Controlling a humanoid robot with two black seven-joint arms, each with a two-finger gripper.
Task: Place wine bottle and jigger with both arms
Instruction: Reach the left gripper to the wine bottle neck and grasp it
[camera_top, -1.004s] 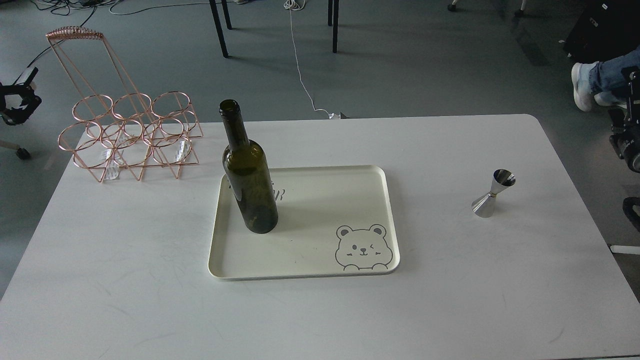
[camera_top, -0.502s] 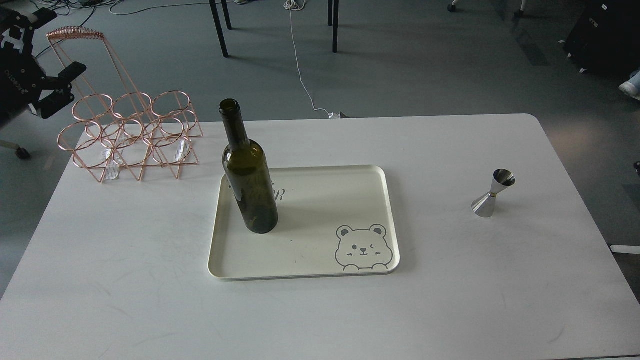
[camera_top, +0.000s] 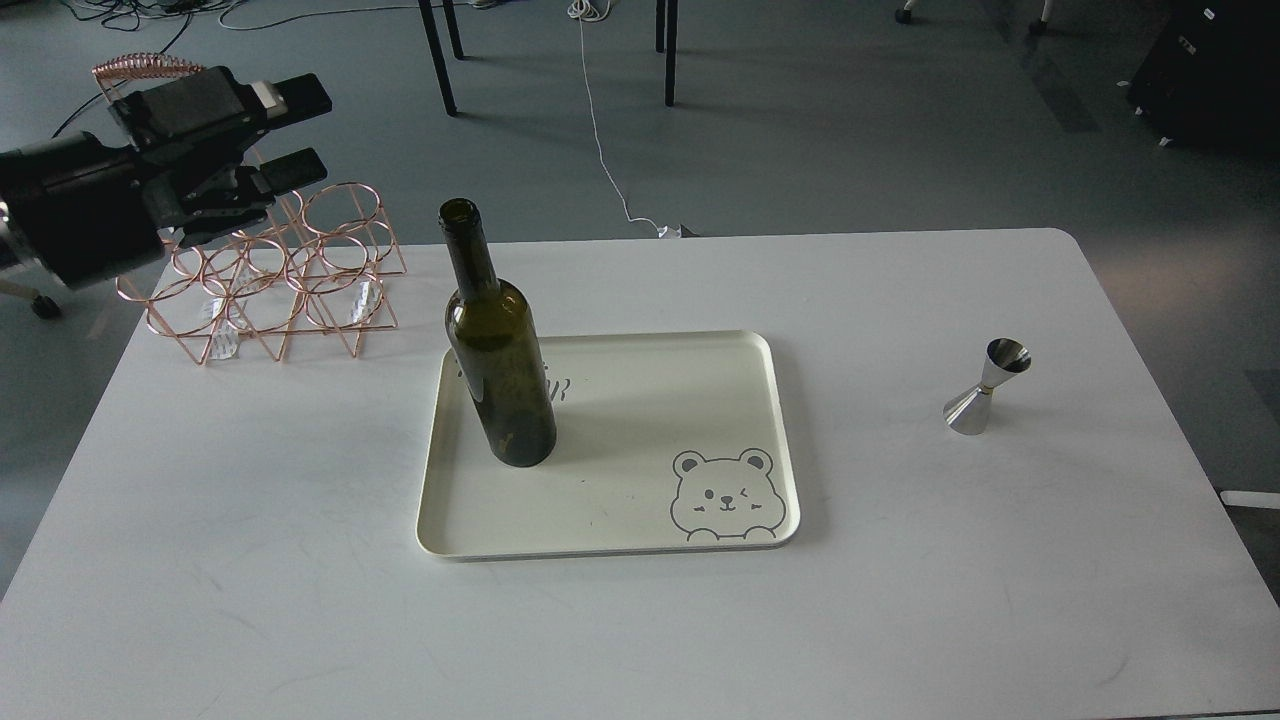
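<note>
I see the wine bottle (camera_top: 498, 345), dark olive-green glass with a long narrow neck and open mouth, standing upright in the left part of the cream tray (camera_top: 610, 540). The small steel hourglass jigger (camera_top: 985, 387) stands well apart on the worktop (camera_top: 250, 560) to the right. My left gripper (camera_top: 300, 132) hangs spread over the copper wire rack (camera_top: 300, 290), holding nothing.

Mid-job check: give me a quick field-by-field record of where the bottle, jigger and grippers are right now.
wine bottle: upright on the left part of the cream tray, ungripped
jigger: upright on the white table, right of the tray, untouched
left gripper: open, empty, raised in front of the copper wire rack, left of the bottle
right gripper: not in view
</note>
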